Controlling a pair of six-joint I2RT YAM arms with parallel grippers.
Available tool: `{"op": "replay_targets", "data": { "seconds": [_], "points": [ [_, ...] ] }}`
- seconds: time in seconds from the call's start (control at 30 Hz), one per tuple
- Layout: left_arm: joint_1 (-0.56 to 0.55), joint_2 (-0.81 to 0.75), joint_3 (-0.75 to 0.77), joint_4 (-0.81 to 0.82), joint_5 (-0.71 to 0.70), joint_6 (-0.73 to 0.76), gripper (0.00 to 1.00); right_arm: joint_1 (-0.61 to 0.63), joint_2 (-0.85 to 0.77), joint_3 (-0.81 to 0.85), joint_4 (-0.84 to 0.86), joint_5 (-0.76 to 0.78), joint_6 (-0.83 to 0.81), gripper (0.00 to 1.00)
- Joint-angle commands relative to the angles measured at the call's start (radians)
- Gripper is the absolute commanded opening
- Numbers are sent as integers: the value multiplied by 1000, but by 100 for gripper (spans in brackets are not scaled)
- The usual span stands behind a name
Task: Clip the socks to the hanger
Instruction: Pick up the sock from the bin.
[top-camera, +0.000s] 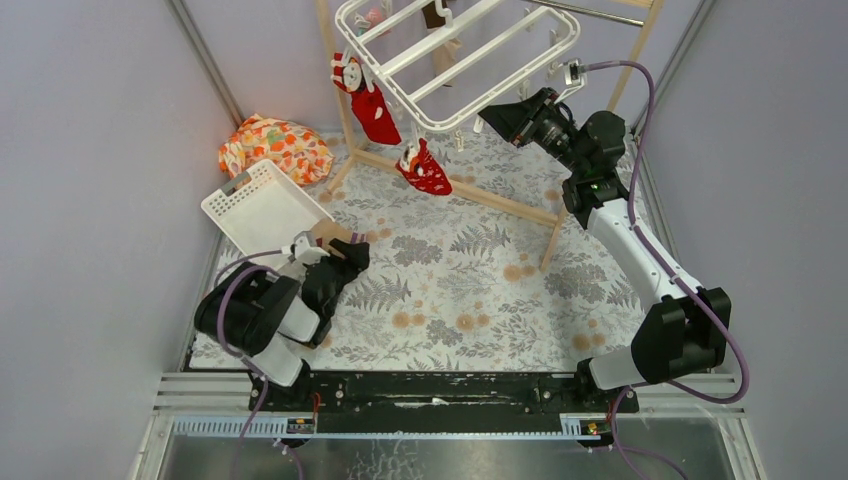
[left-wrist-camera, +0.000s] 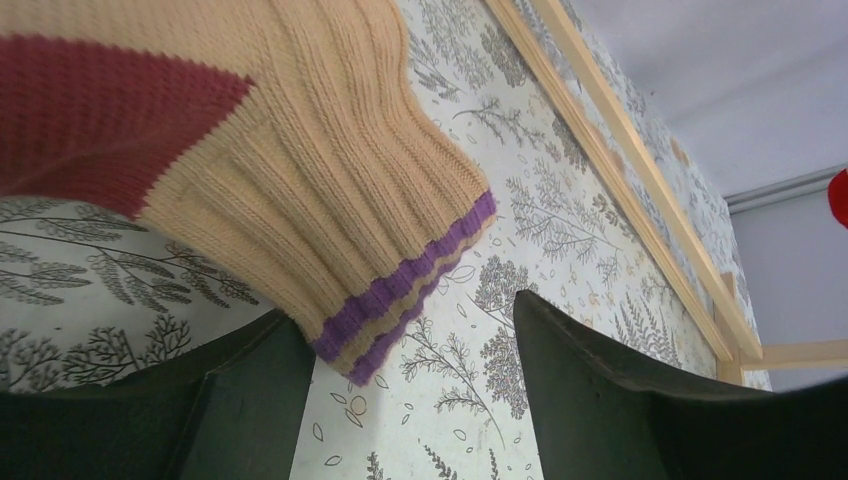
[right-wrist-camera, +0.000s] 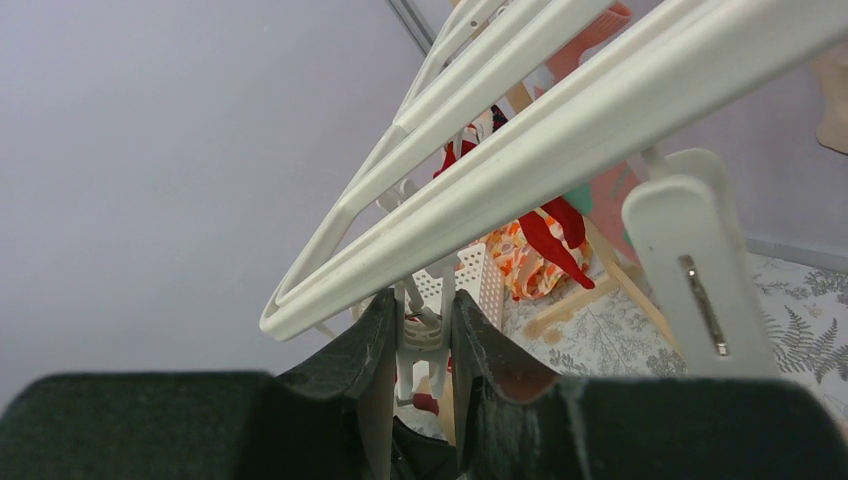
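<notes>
One fern-printed table (top-camera: 470, 290) carries everything. On it stands a wooden rack (top-camera: 470, 192), its foot rail running across the far half.

The hanger (top-camera: 455, 60) hangs tilted over that rack. In the top view its long bars run from lower left to upper right, and its near corner dips lowest.

Left of the rack sit a white slotted basket (top-camera: 262, 205), open side up, and an orange floral bundle (top-camera: 275, 148) behind it.

Both festive socks hang toe-down from the hanger's near-left edge: the upper red sock (top-camera: 372, 108) and the lower red sock (top-camera: 427, 172) just beside it.

The striped sock (left-wrist-camera: 270, 160) lies by the basket's near corner. In the left wrist view its long axis slants from upper left to lower right, the purple-banded cuff pointing down into the gap of the left gripper (left-wrist-camera: 410, 320). Those fingers stand spread wide and the cuff overlaps the left finger; I cannot tell whether they touch.

The right gripper (right-wrist-camera: 420, 310) sits under the hanger's near bar, its fingers pinched on a dangling white clip (right-wrist-camera: 418, 345). A second clip (right-wrist-camera: 700, 270) hangs free close to the right.
</notes>
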Motion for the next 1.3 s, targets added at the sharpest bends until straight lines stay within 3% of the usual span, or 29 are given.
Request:
{"op": "replay_targets", "data": {
  "seconds": [0.0,0.2,0.37,0.43,0.47,0.5,0.53,0.57,0.7,0.8,0.93,1.1,1.27],
  "points": [
    [-10,104,27,238,28,-4,76,-8,-13,49,-27,-10,-34,0],
    [-10,217,53,332,23,-25,72,-10,-15,55,-42,-9,-40,0],
    [-18,245,62,368,54,-48,58,-10,-22,49,-56,-4,-49,0],
    [-30,242,70,365,52,-38,46,-9,-25,46,-53,-3,-47,0],
    [-32,243,73,365,51,-38,27,-10,-25,45,-53,-4,-46,0],
    [-33,245,75,367,54,-40,18,-10,-28,43,-54,-5,-48,0],
    [-32,243,76,368,56,-44,2,-10,-30,42,-57,-3,-47,0],
    [-33,237,76,369,63,-44,0,-10,-33,40,-60,-3,-49,0],
    [-32,147,64,367,133,-43,0,-10,-49,30,-67,0,-59,0],
    [-23,-27,44,313,242,-66,0,-10,-56,23,-59,-12,-57,0],
    [-20,-337,62,35,391,-32,0,-23,-56,11,2,-59,5,0],
    [-14,-635,89,-187,547,12,0,-28,-44,-2,81,-126,89,0],
    [-14,-703,88,-141,756,-53,0,-38,-42,-5,151,-192,176,0]
  ]
}}
